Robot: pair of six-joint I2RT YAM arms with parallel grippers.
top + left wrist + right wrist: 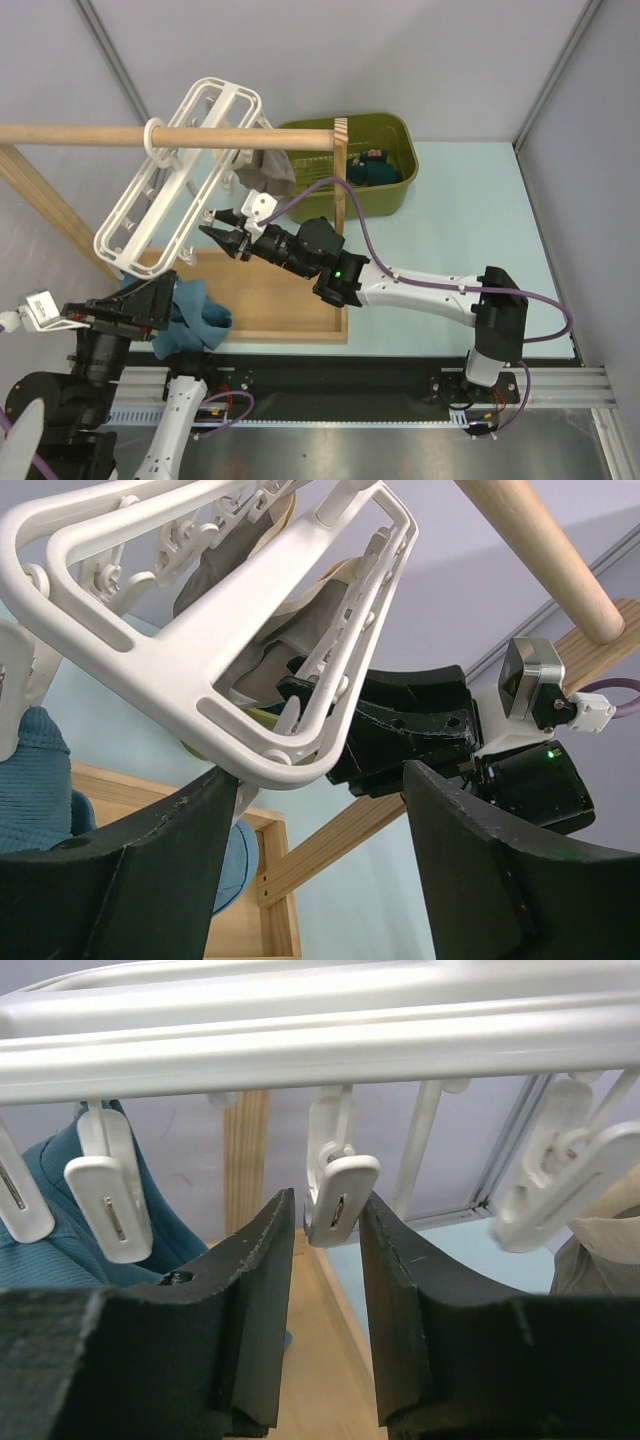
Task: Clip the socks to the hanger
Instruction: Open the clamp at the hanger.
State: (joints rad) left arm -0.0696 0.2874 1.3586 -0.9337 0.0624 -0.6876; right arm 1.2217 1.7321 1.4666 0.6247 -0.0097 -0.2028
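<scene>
1. Judged step: working a peg open. The right gripper (327, 1222) brackets a small white plastic clip peg (342, 1185) under the large white plastic barred hanger (175, 185). Its jaws stand narrowly apart, and I cannot tell whether they are pressing the peg.
2. The left gripper (320, 775) gapes wide beneath the hanger's corner, holding nothing.
3. A soft dark teal fabric sock (60, 1230) hangs just left of that peg, beside the right gripper. Whether it is clipped is unclear.
4. Next, likely: squeeze the peg and feed the sock's edge in.
</scene>
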